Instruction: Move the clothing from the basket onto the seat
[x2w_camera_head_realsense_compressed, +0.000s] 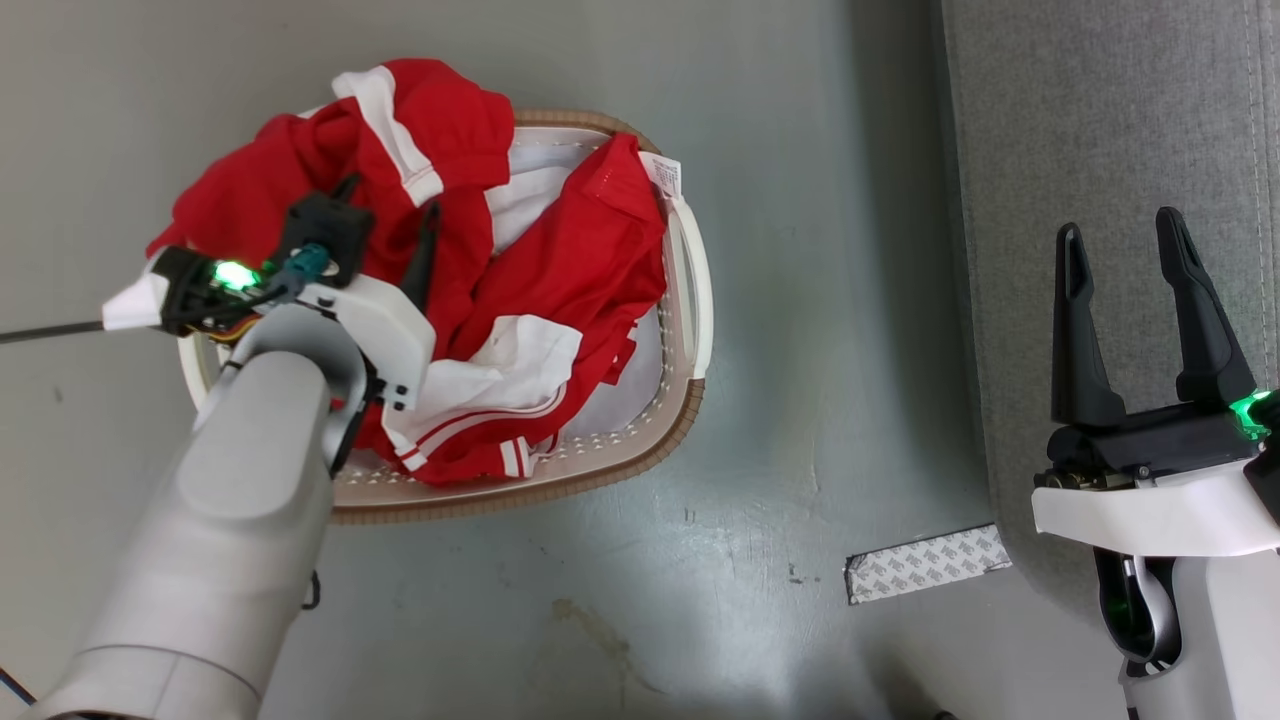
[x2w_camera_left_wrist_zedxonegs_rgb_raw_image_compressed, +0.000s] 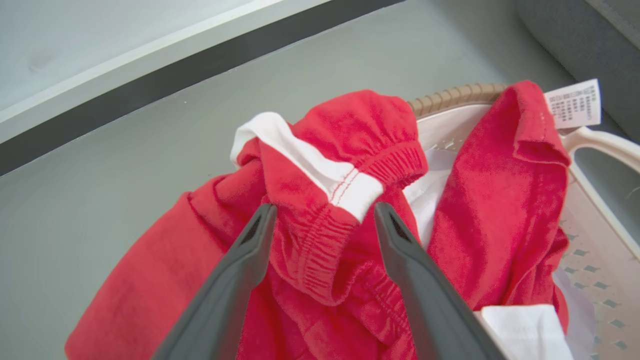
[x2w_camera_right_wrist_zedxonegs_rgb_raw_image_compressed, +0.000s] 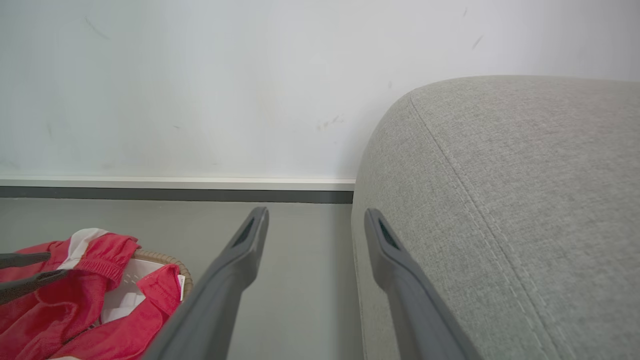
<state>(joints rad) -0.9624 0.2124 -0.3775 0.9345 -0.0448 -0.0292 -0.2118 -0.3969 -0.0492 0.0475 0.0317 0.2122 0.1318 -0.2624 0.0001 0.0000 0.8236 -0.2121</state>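
Note:
The red clothing (x2w_camera_head_realsense_compressed: 580, 250) with white panels and stripes lies heaped in the cream basket (x2w_camera_head_realsense_compressed: 600, 470), and one bunch spills over its far left rim. My left gripper (x2w_camera_head_realsense_compressed: 390, 197) is just above that heap. In the left wrist view the left gripper (x2w_camera_left_wrist_zedxonegs_rgb_raw_image_compressed: 325, 210) is open, its fingers straddling a gathered red waistband with white trim (x2w_camera_left_wrist_zedxonegs_rgb_raw_image_compressed: 350, 130). My right gripper (x2w_camera_head_realsense_compressed: 1125, 230) is open and holds nothing, over the left side of the grey seat (x2w_camera_head_realsense_compressed: 1110, 100). The right wrist view shows the right gripper (x2w_camera_right_wrist_zedxonegs_rgb_raw_image_compressed: 316, 214) beside the seat's rounded corner (x2w_camera_right_wrist_zedxonegs_rgb_raw_image_compressed: 500, 175).
The basket stands on grey floor to the left of the seat, with a floor gap between them. A strip of patterned tape (x2w_camera_head_realsense_compressed: 925, 563) lies on the floor by the seat's corner. A white wall with a dark baseboard (x2w_camera_right_wrist_zedxonegs_rgb_raw_image_compressed: 175, 194) runs behind. A white care label (x2w_camera_head_realsense_compressed: 665, 175) hangs at the basket's rim.

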